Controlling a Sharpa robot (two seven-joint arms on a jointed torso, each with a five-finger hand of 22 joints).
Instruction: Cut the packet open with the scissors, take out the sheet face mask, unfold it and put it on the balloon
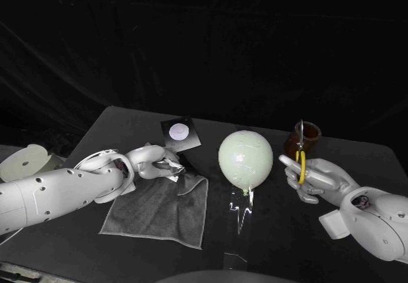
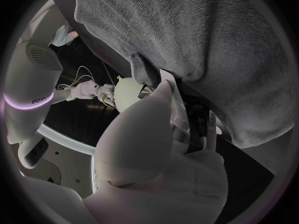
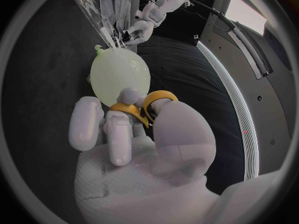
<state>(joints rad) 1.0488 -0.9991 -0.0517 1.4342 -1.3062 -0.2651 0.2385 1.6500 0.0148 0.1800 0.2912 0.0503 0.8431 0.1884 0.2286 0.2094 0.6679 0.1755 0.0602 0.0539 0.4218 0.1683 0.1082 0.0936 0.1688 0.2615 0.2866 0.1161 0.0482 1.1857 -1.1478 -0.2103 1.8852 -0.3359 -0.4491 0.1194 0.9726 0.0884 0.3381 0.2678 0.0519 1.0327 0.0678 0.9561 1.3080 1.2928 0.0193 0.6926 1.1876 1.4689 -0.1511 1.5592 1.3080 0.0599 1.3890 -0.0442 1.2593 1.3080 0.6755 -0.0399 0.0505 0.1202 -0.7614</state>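
My left hand (image 1: 155,161) holds the silvery packet (image 1: 181,134) over the grey towel (image 1: 161,209); a black card with a white round mark lies on the table behind my hand. In the left wrist view the packet (image 2: 198,123) is a shiny piece between the fingers. The pale green balloon (image 1: 244,157) stands on a clear stand (image 1: 242,207) at the table's middle. My right hand (image 1: 316,178) grips the yellow-handled scissors (image 1: 300,159), blades pointing up, right of the balloon. In the right wrist view the scissors' handles (image 3: 147,105) sit round my fingers, with the balloon (image 3: 119,74) beyond them.
A brown jar (image 1: 307,135) stands just behind the scissors' blades. The towel (image 2: 206,40) lies flat under the left hand, near the table's front left. The clear stand's foot (image 1: 231,257) reaches toward the front edge.
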